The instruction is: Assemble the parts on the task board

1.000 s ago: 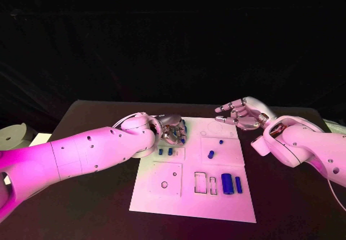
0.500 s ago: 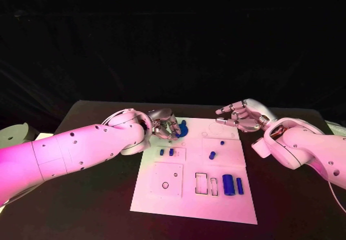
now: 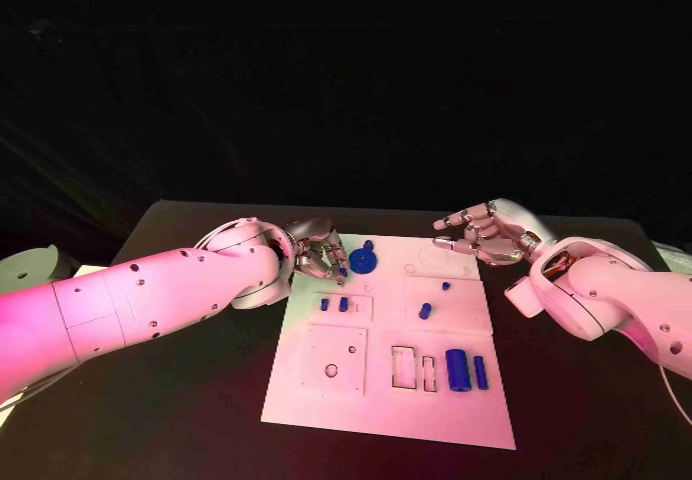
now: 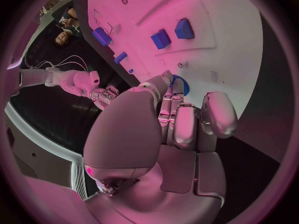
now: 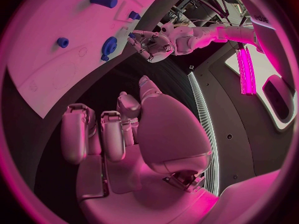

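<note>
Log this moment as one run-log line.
left hand: nearly closed, beside blue gear | gear: on task board, far end | right hand: holds nothing, fingers curled, above table past board's far right corner

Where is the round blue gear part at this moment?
In the head view, the blue gear lies near the task board's far edge, on its left part, just beside the fingers of the left hand.

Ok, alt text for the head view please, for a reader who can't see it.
A white task board lies on a black table with small blue parts on it; the left hand sits beside a round blue gear near the board's far edge. The right hand hovers, fingers curled, holding nothing.
</note>
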`<move>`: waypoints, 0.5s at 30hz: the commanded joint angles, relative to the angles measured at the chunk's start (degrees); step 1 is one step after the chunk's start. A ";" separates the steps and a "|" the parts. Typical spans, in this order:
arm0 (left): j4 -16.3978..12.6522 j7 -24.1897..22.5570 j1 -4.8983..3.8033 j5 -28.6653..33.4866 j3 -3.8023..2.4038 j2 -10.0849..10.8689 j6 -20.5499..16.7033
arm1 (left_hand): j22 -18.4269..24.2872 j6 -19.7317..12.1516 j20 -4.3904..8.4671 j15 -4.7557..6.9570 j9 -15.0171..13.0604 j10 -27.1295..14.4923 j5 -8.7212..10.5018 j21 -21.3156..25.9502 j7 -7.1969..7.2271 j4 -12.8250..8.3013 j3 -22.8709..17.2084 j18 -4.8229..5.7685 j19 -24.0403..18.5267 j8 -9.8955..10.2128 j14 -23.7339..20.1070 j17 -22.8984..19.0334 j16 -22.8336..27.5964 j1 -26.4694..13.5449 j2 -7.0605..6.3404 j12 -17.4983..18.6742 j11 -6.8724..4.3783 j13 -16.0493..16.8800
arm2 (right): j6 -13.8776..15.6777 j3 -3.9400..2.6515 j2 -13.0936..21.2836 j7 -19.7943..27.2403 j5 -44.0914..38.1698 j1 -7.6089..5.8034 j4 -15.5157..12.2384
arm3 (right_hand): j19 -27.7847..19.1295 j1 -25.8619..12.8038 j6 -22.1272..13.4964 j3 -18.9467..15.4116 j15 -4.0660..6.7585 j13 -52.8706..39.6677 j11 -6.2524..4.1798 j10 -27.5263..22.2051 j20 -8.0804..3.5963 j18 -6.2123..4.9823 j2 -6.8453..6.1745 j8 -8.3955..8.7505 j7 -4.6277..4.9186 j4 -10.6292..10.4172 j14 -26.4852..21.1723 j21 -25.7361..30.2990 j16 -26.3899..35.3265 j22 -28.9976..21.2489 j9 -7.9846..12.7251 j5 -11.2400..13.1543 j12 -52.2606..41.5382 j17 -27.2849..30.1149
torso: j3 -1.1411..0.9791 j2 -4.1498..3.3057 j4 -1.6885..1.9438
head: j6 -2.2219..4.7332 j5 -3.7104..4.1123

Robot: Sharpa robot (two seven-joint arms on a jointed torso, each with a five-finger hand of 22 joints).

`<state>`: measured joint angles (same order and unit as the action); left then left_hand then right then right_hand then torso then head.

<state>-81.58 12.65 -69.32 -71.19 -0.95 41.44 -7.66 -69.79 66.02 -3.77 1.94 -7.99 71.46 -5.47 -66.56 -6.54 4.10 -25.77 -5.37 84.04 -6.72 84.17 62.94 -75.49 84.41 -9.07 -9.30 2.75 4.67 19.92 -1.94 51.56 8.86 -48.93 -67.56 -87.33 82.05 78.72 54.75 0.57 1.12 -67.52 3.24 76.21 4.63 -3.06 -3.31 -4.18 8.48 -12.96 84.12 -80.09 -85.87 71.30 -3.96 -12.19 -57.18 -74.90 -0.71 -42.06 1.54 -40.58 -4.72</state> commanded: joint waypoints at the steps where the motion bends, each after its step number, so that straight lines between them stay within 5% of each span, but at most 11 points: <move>1: 0.29 0.49 0.04 -1.22 0.12 -0.08 1.80 | -0.06 0.21 0.16 0.04 -0.09 0.36 -0.21 -0.35 -0.32 -0.15 -0.34 0.30 0.49 0.22 1.46 -0.05 0.22 -0.67 -0.06 0.33 0.05 -0.01 | -0.75 0.00 -0.03 0.55 -0.10 0.06 -0.09 | -0.15 -0.07 0.22 -0.30 0.03 0.01 -0.03 -0.25 0.13 -0.84 0.58 -0.30 -0.13 -0.04 4.50 0.31 0.30 0.07 -0.07 -0.19 -0.08 -9.65 | -0.02 -0.03 0.00 | 0.00 -0.03; 15: 0.87 0.59 0.22 -3.06 0.46 -0.39 3.37 | -0.06 0.34 0.14 0.06 -0.03 0.62 -0.16 -0.31 -0.26 -0.30 -0.30 0.28 0.46 0.30 1.43 -0.22 0.22 -0.94 -0.35 0.51 0.01 0.02 | -0.74 0.00 0.00 0.58 -0.10 0.06 -0.16 | -0.15 -0.05 0.23 -0.35 0.03 0.03 -0.03 -0.22 0.13 -0.84 0.66 -0.31 -0.13 -0.03 4.50 0.32 0.31 0.05 -0.07 -0.21 -0.12 -9.64 | 0.01 -0.03 -0.02 | -0.19 0.01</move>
<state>-80.66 13.20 -69.10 -73.33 -0.47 41.22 -5.81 -69.78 66.23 -3.77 1.94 -8.00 71.81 -5.47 -66.56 -6.75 3.95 -25.92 -5.37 84.04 -6.69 84.17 62.77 -75.49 83.94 -9.54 -9.08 2.70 4.68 19.91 -1.94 51.59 8.89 -48.90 -67.55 -87.40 82.05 78.72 54.75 0.57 1.13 -67.52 3.24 76.21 4.63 -3.06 -3.31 -4.18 8.49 -12.96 84.13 -80.09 -85.87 71.30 -3.96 -12.19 -57.18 -74.95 -0.70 -42.10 1.49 -40.76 -4.69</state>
